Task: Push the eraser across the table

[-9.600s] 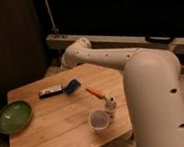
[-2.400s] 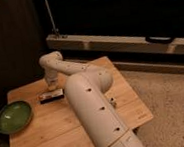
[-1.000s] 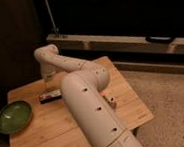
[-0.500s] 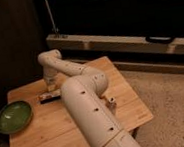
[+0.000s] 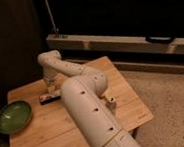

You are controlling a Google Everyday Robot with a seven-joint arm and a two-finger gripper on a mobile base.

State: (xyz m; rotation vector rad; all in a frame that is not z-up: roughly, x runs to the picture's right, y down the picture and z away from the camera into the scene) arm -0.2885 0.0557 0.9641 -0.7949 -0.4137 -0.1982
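The table point(image 5: 43, 137) (light plank top) is occupying the lower half of the view; the white arm point(image 5: 87, 109) is reaching from the near edge diagonally over the top toward the far-left corner, covering the middle of the surface; the green bowl point(image 5: 12, 117) is sitting at the left edge, well apart from the arm; the gripper point(image 5: 49, 89) is pointing down near the far edge, toward the far-left corner; its fingers are standing narrow, pressed together and gripping nothing; the eraser point(image 5: 49, 97) is lying flat on the top just on the near side of the gripper, its long side running roughly along the far edge; contact between the two cannot be confirmed; a small pale object point(image 5: 110, 102) is showing beside the arm, toward the right edge.
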